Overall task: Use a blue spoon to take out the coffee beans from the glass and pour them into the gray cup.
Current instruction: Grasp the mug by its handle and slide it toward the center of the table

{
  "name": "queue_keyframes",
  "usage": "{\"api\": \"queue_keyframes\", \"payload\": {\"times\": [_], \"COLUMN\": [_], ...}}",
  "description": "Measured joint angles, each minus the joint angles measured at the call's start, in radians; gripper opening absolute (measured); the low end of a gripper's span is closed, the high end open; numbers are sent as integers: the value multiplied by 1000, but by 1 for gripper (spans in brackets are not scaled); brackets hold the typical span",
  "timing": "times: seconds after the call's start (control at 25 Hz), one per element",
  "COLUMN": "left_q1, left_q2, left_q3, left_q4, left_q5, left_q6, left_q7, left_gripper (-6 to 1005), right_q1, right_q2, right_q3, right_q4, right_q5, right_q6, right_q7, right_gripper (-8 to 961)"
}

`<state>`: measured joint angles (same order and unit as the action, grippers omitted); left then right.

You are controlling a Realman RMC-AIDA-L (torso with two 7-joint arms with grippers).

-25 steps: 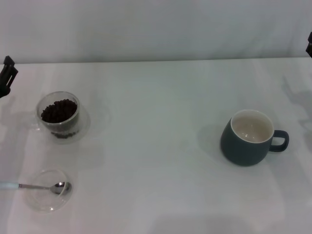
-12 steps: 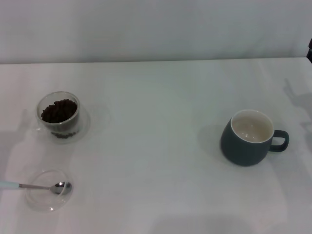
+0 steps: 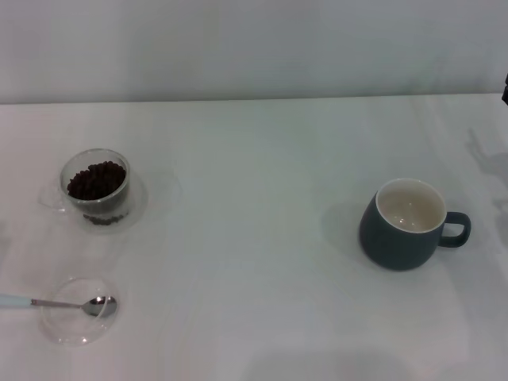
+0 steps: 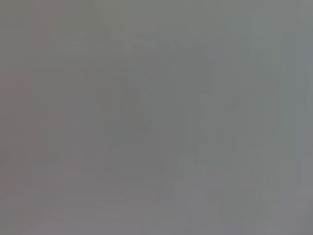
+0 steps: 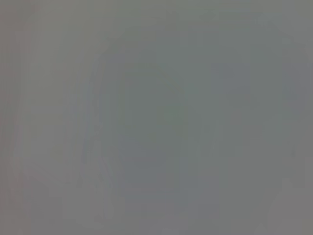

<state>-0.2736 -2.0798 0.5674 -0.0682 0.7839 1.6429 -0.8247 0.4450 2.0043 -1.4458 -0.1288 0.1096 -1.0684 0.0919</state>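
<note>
Nothing had been picked up; by the look of it the task sat at its first step, fetching the spoon. The blue spoon (image 3: 55, 302) lay at the near left of the white table (image 3: 254, 159), its metal bowl resting inside a shallow clear dish (image 3: 78, 310) and its pale handle sticking out over the rim toward the table's left edge. The glass (image 3: 96, 188) stood farther back on the same side, well apart from the dish, with the coffee beans (image 3: 96, 179) heaped inside it. The gray cup (image 3: 409, 224) stood far off on the right, upright, handle pointing right, its cream inside empty.

No left gripper showed in the head view. Only a dark sliver at the far right edge hinted at the right arm, so neither claw's opening could be told, and nothing was seen held. Both wrist views showed only a flat gray blur.

Next move, as a judgement: the left arm, being nearer, would need to come down over the handle and pinch it where it overhangs the dish. The handle is thin and lies low, so the grip would need care not to tip the dish.
</note>
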Motion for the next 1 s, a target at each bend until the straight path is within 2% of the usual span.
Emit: {"api": "queue_keyframes", "payload": {"times": [0.36, 0.56, 0.6, 0.8, 1.0], "left_q1": [143, 210, 237, 259, 260], "left_q2": [2, 7, 8, 15, 31], "left_q3": [0, -2, -6, -9, -10], "left_q4": [112, 182, 219, 269, 284], "left_q5": [35, 33, 29, 27, 26], "left_q6": [55, 57, 56, 50, 36], "left_q7": [-92, -104, -115, -112, -107], "left_gripper": [871, 872, 872, 872, 872], "right_q1": [-16, -54, -68, -169, -275], "right_q2": [5, 9, 9, 7, 1], "right_q3": [-2, -35, -44, -97, -234], "right_q4": [0, 0, -2, -5, -2], "right_q5": [34, 31, 31, 29, 28], "right_q6": [26, -64, -88, -242, -351], "right_q7": [-2, 41, 64, 156, 234], "right_gripper": [869, 869, 869, 869, 868]}}
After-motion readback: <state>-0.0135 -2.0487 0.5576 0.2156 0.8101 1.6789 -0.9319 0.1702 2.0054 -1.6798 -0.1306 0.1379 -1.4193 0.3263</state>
